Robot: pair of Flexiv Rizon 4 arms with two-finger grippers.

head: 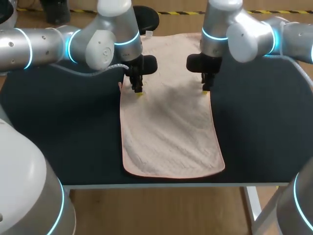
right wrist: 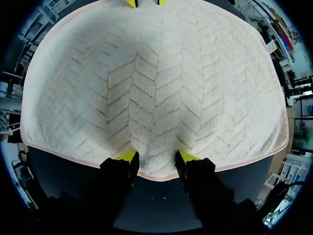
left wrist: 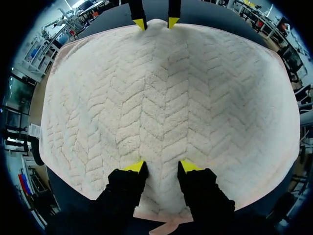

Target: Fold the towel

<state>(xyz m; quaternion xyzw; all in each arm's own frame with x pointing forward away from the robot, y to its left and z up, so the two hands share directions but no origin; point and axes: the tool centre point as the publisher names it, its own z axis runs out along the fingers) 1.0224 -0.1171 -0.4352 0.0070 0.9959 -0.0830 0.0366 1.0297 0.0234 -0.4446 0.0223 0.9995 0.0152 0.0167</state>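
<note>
A long cream towel (head: 168,132) with a pink hem lies flat on the dark table, running from the far side to the front edge. My left gripper (head: 138,91) points down on its left hem about halfway along. My right gripper (head: 206,90) stands opposite it on the right hem. In the left wrist view the left gripper (left wrist: 161,167) is closing its yellow tips over the towel, still apart, with the right gripper (left wrist: 156,22) across the cloth. In the right wrist view the right gripper (right wrist: 157,156) is closing on the towel's (right wrist: 156,73) edge the same way.
The dark table top (head: 259,132) lies bare on both sides of the towel, with its front edge (head: 176,185) just past the towel's near end. A small white tag (head: 149,33) sticks out at the towel's far end.
</note>
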